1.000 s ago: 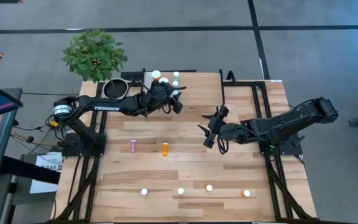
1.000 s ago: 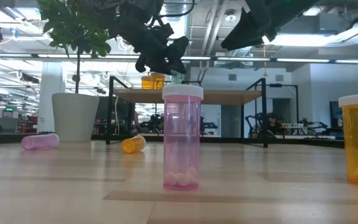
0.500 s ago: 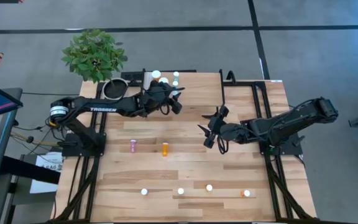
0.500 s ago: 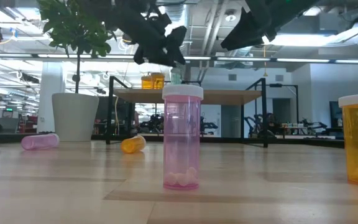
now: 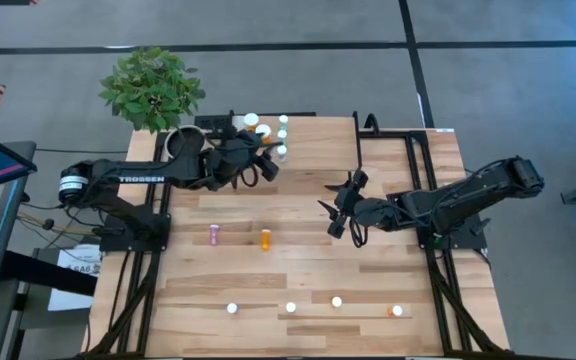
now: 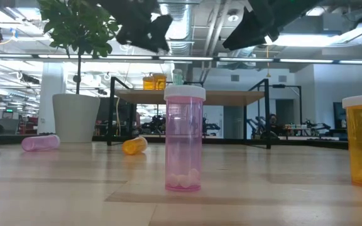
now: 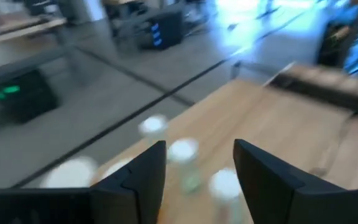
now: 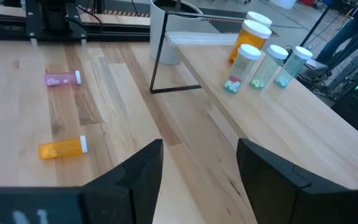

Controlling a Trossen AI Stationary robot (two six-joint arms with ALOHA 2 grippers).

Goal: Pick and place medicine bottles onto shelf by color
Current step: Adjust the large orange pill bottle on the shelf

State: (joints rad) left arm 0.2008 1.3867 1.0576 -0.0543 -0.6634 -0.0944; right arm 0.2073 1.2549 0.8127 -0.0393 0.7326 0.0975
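Shelf (image 8: 303,118) carries five upright bottles: two orange bottles (image 8: 253,38) and three pale teal ones (image 8: 267,66). Our left gripper (image 5: 256,160) hovers just beside them, fingers spread and empty. Our right gripper (image 5: 336,212) waits mid-table, likewise open. A pink bottle (image 5: 214,234) and an orange one (image 5: 265,239) lie on the tabletop (image 5: 298,270).

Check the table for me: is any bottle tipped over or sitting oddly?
Yes. Two lie on their sides mid-table: a small pink white-capped pill bottle and a small orange white-capped pill bottle. The bottles on the light wood-plank shelf stand upright. No spills show.
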